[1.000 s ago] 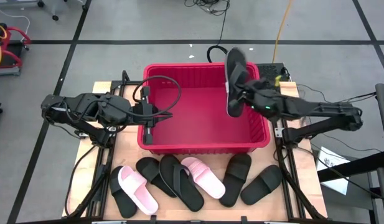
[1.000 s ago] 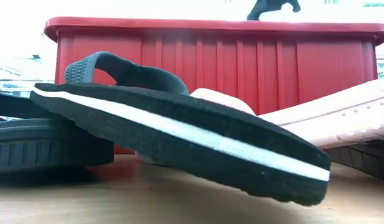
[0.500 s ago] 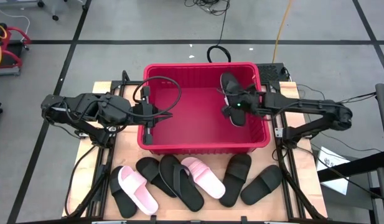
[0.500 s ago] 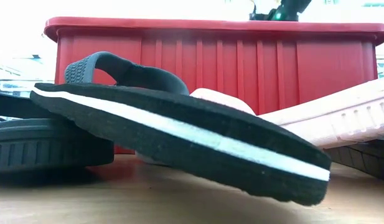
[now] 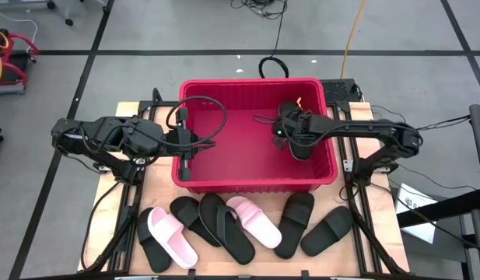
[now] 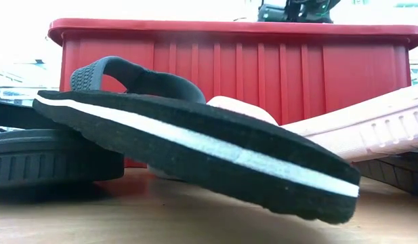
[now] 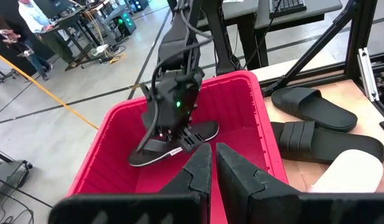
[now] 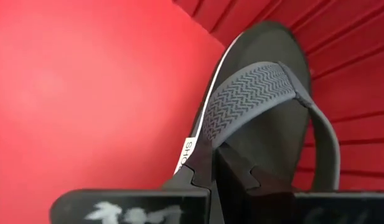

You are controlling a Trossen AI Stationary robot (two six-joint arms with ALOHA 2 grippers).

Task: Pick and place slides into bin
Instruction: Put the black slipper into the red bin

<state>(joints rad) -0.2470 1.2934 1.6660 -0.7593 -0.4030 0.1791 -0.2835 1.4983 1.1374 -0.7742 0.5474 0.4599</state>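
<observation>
The red bin point(image 5: 194, 180) stands at the middle of the table. Inside it, near its right wall, my right gripper point(image 5: 289, 138) is shut on a black slide point(image 7: 179, 144) with a ribbed grey strap point(image 8: 254, 93). My left gripper point(image 7: 213, 167) hovers over the bin's left wall point(image 5: 177, 155), shut and with nothing in it. On the table in front of the bin lie several more slides, black point(image 5: 228, 229) and pale pink point(image 5: 255, 222). Some of them overlap. My right gripper pinches the slide between its two fingers at the sole's side edge, where the strap's end joins it point(image 8: 204, 146). The fingers slant down from above. The slide sits tilted inside the bin, its low end point(image 7: 139, 158) near the bin's floor; whether it touches, I cannot tell.
A black slide with a white stripe point(image 6: 195, 149) lies tilted close before the low camera, a pink one point(image 6: 361, 132) at its right. The bin's floor point(image 5: 232, 148) left of the held slide is bare. Cables run over the floor beyond the table.
My right gripper has come down from above the bin's far right rim into the bin, moving toward the near edge and tipping its fingers downward. The black slide went with it, from standing high over the rim to lying tilted low inside the bin.
</observation>
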